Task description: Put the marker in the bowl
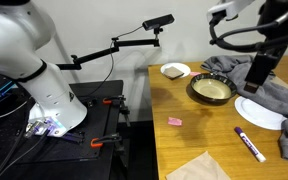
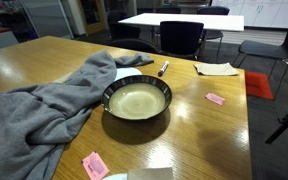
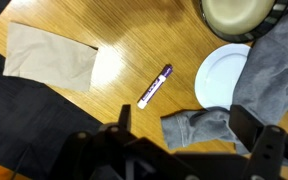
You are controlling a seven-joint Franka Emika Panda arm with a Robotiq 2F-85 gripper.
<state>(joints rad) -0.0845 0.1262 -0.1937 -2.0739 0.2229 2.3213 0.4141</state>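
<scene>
Jaws: we see the gripper with its jaws apart and nothing between them. The dark fingers show at the bottom of the wrist view, above the tabletop.
Under the jaws: a fold of the grey cloth lies between the two fingers in the wrist view. The jaws hang high over it.
Marker: the marker lies flat on bare wood, set diagonally, just beyond the jaws and untouched. It is near the plate but apart from it.
Plate: the white plate is beside the marker, and the cloth covers one edge of it.
Bowl: the bowl is beyond the plate, cut off by the top of the wrist view. In an exterior view its cream inside is empty. It is well apart from the marker.
In the way: the plate sits partly between the marker and the bowl. The cloth reaches the bowl's side and drapes onto the plate.
Other things: a brown paper napkin lies flat, to the side of the marker. A small white plate sits near the tabletop's edge, past the big bowl. Pink packets lie on the wood.
Counts: we count one marker, one bowl, two plates, one napkin, two pink packets and one cloth.
</scene>
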